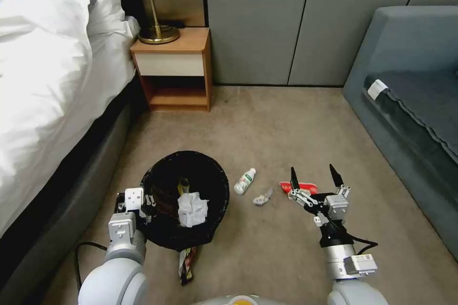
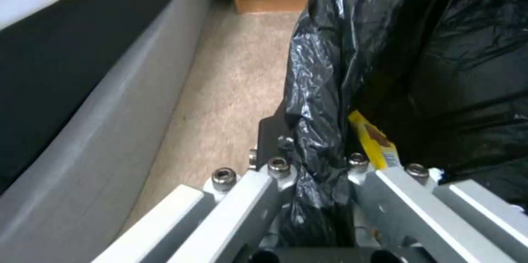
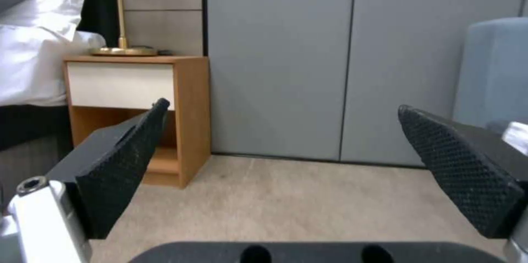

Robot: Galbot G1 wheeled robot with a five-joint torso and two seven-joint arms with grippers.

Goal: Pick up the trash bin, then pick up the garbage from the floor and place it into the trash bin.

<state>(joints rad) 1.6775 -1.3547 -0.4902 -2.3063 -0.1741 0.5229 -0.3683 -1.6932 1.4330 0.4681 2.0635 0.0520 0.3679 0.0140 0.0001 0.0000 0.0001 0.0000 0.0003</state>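
Holding the trash bin (image 1: 183, 200) by its bed-side rim, my left gripper (image 2: 313, 172) is clamped on the bag-covered lip; the liner feels slippery to judge by its sheen, so the grip must bite the stiff plastic beneath. My right gripper (image 1: 315, 176) hovers with fingers spread wide above the red wrapper (image 1: 298, 188) on the carpet (image 1: 286, 128). That wrapper looks light and crinkly; pinching its middle should serve.
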